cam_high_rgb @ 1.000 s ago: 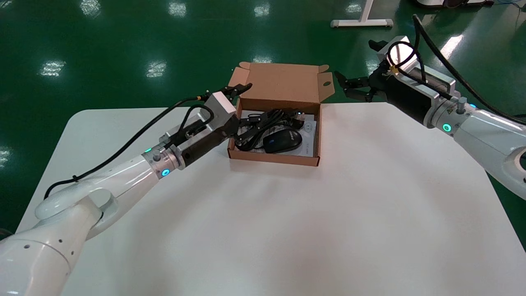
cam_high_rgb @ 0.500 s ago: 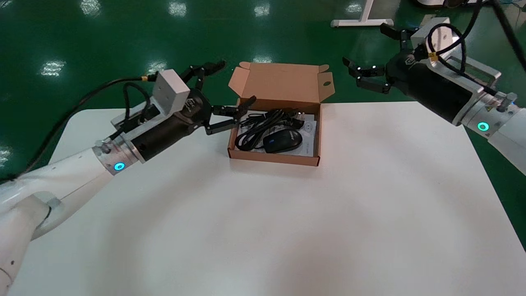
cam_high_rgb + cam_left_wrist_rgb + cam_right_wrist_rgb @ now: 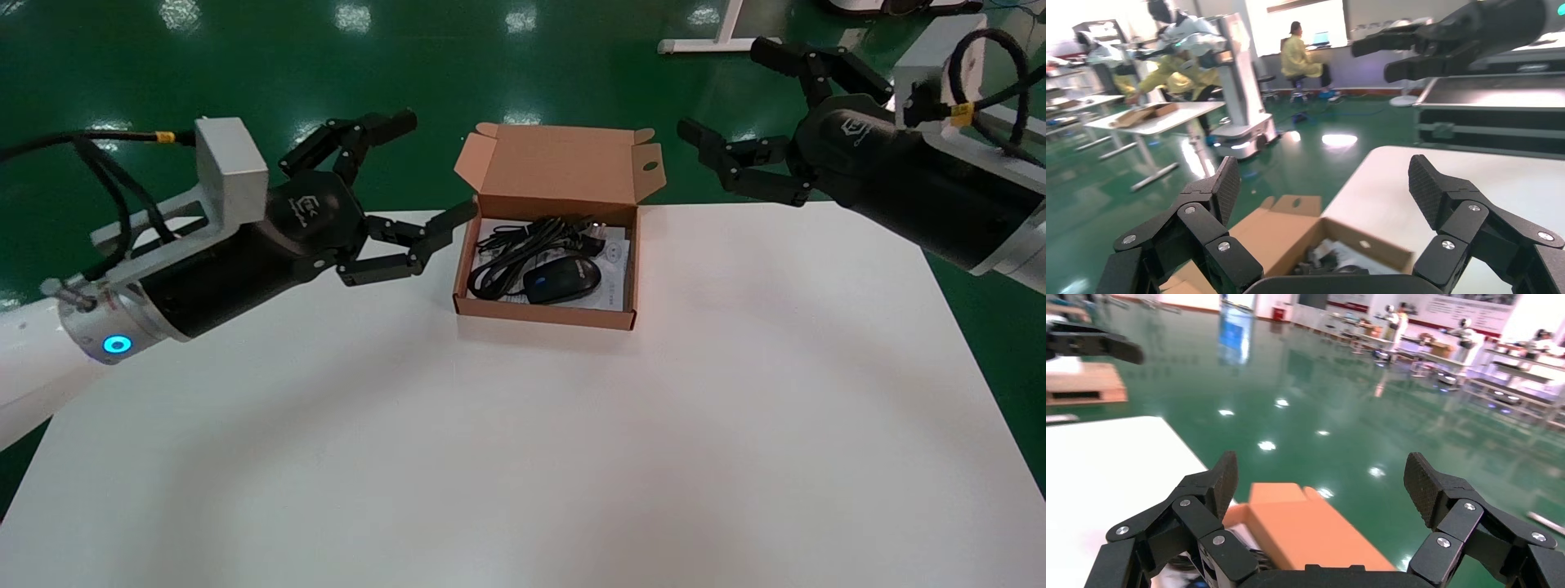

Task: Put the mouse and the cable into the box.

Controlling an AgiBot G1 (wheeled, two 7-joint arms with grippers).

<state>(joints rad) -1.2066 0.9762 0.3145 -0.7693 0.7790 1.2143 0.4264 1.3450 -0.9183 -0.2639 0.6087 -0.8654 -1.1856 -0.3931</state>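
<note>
Hanging wide open with nothing in them, the left jaws sit at the end of the left arm (image 3: pixel 204 278), just beside the box (image 3: pixel 543 314) on its left side; the fingers (image 3: pixel 384 268) are spread far apart, and the lower one reaches toward the box's far-left corner without clearly touching it, can't tell for sure from the head view. Over on the other side the right jaws are released too, gaping and empty, held up on the right arm (image 3: pixel 923 188) past the far edge of the surface (image 3: pixel 572 449), out over the green floor (image 3: pixel 245 65) and off to the right of the open lid (image 3: pixel 564 167).

Mouse (image 3: pixel 562 280) is already lying flat inside the box, near its front wall; long axis runs roughly left to right with a slight tilt, and the wheel end points toward the robot's left, so it's basically facing the left jaws; it sits lower than both sets of jaws and between them, a lot nearer the left ones. Cable (image 3: pixel 523 245) is bundled in the box as well, just behind and left of the mouse, the loops stretched diagonally from front-left to back-right; both rest on a white leaflet (image 3: pixel 614 278); lid stands up at the far side.
</note>
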